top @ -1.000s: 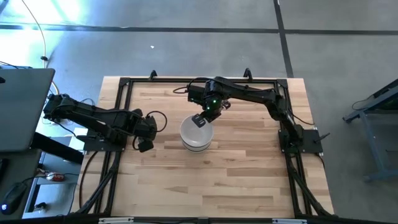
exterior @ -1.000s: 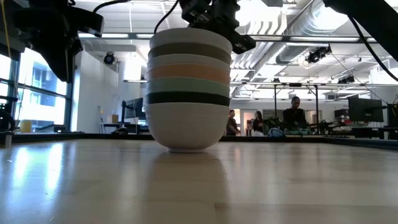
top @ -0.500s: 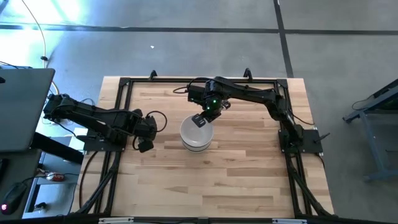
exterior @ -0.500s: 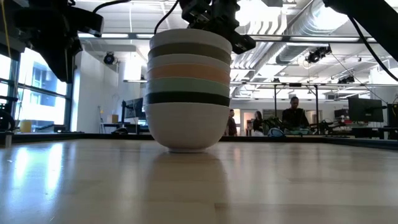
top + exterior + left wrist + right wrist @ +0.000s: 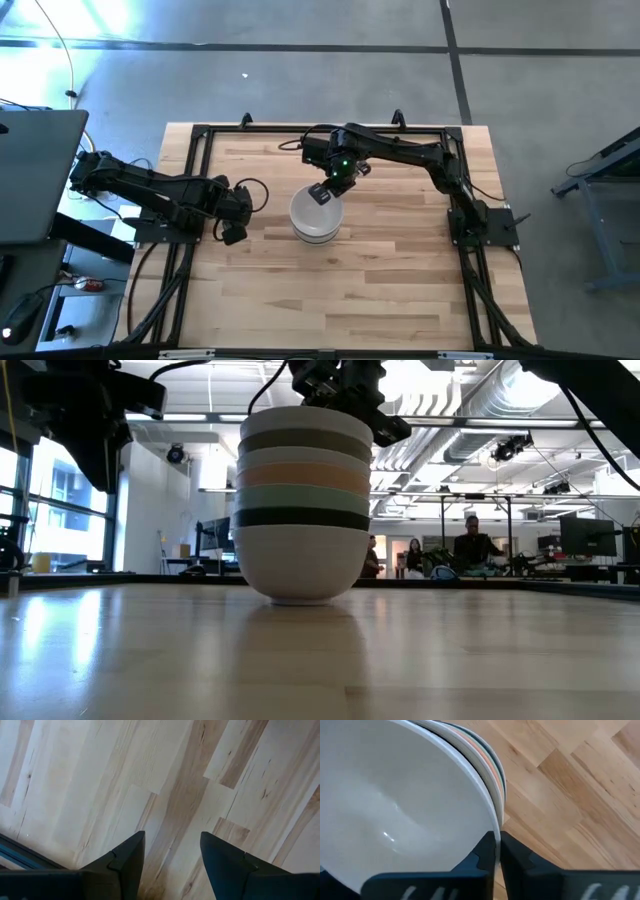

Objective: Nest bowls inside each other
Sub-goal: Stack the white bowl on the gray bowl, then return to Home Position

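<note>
Seven bowls stand nested in one stack (image 5: 314,222) near the table's middle. The low view shows the stack (image 5: 303,550) upright on the bottom white bowl's foot; above it come black, mint green, peach, white and olive-grey rims, with a white bowl (image 5: 395,805) on top. My right gripper (image 5: 322,194) is at the far side of the stack's top, also seen as the right gripper (image 5: 345,400) in the low view, shut on the top bowl. My left gripper (image 5: 233,222) hangs open over bare wood left of the stack, its fingers (image 5: 125,860) apart. My right gripper (image 5: 497,845) has the top white bowl's rim (image 5: 492,822) on the stack's far side, pinched with one finger inside the bowl and one outside. The fingers come from above, slanting from the far side. The bowl sits level, nested in the stack.
A black metal frame (image 5: 200,135) runs around the wooden table top (image 5: 380,270). Bare wood lies near and to the right of the stack. A laptop (image 5: 35,175) stands beyond the left edge. People (image 5: 470,550) are in the room far behind the table.
</note>
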